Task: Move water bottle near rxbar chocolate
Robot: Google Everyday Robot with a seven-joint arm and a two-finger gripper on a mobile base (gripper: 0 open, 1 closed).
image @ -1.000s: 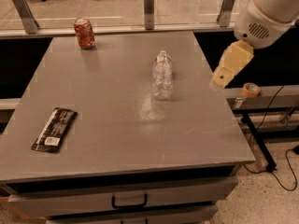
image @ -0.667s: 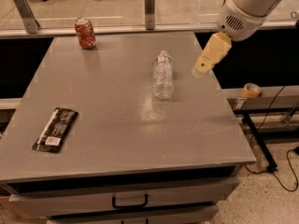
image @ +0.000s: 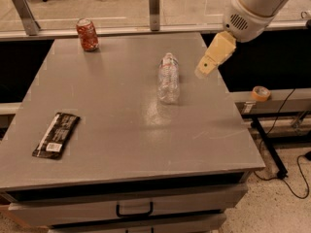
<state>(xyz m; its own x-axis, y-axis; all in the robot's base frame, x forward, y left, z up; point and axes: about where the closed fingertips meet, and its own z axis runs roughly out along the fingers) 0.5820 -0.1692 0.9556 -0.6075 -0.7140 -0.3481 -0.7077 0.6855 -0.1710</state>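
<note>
Gripper (image: 210, 62): now over the far-right part of the tabletop (image: 121, 144), just right of the water bottle (image: 168, 79) and clear of it; a second ago out beyond the right edge, since swung in leftward.
Jaws: spread or pressed together, cannot tell from this angle; nothing seen between them.
Water bottle: same spot as a second ago, right of centre toward the far side, white cap on its far end; upright or lying, hard to say.
Rxbar chocolate (image: 57, 135): flat near the left edge, on the near side, well apart from the bottle.
Meaning for the task: approach under way, grasp not yet made, all of the carry to the left and near side left to do.
Open room: bare grey surface between bottle and bar, nothing in the diagonal path.
Red soda can (image: 87, 34): far-left corner, well off that path.
Edges: bar close to the left rim, so probably safer to set the bottle down on the bar's right side than to crowd the drop-off.
</note>
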